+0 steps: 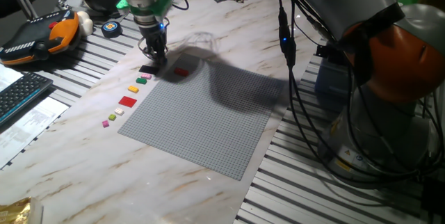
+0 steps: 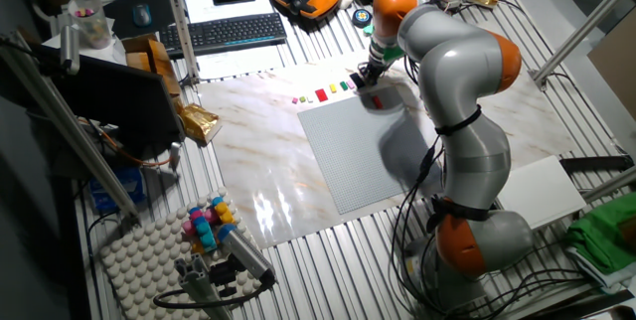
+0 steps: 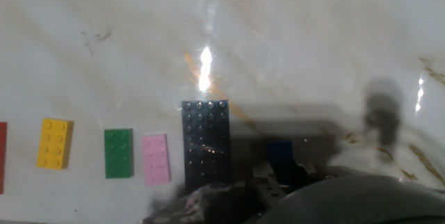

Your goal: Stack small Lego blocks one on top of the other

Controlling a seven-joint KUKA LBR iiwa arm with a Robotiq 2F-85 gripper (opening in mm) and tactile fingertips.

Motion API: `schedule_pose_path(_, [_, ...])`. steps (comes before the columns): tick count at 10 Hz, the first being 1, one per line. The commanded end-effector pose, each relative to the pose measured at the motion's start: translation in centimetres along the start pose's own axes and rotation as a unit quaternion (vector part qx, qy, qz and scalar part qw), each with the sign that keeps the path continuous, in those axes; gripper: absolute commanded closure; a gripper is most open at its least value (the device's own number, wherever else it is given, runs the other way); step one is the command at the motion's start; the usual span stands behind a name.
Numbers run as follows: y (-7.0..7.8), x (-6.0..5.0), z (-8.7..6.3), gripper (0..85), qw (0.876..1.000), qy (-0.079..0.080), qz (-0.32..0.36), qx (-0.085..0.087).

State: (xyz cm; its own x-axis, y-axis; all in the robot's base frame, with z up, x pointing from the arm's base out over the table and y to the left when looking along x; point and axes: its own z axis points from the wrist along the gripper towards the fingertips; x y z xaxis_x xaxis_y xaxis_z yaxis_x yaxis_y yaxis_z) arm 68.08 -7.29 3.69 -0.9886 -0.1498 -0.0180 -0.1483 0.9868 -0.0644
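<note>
Fingers [image 1: 154, 56] of the arm hang low over the marble worktop [image 1: 83, 175], right at the far corner of the grey studded baseplate [image 1: 208, 123]; whether they are apart or together cannot be told, since one fixed view shows only a dark cluster and the hand view blurs them along its bottom edge. The blue brick [image 3: 281, 154] sits just ahead of the fingers in the hand view, partly in their shadow, and it is unclear whether it is touched. Just beside it, to its left in that view, lies the black rectangular piece [image 3: 206, 142], lengthwise and flat on the worktop. Further left in a row come a pink brick [image 3: 156, 158], a green brick [image 3: 118, 153] and a yellow brick [image 3: 54, 142], each apart from its neighbour. The small red brick [image 1: 181, 72] lies on the baseplate near the fingers, on the side away from the row. Along the baseplate's edge, further from the fingers, a larger red plate [image 1: 128, 101] rests on the worktop, with a few tiny pale pieces [image 1: 113, 116] beyond it
</note>
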Motion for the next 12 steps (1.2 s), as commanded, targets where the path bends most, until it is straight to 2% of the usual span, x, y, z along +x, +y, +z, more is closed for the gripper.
schedule_pose_path(1, [0.3, 0.2, -0.4, 66.0, 1.0, 0.001, 0.003, 0.001])
schedule_pose_path(3, [1.1, 0.9, -2.2, 67.3, 1.0, 0.014, 0.011, 0.001])
schedule_pose_path(4, [1.8, 1.6, -3.3, 68.0, 1.0, 0.018, 0.018, 0.003])
schedule_pose_path(6, [3.1, 3.2, -4.3, 68.3, 0.999, 0.02, 0.031, 0.016])
schedule_pose_path(9, [4.9, 5.3, -3.9, 68.3, 0.998, 0.018, 0.049, 0.02])
schedule_pose_path(12, [5.6, 6.2, -3.6, 69.3, 0.998, 0.013, 0.053, 0.021])
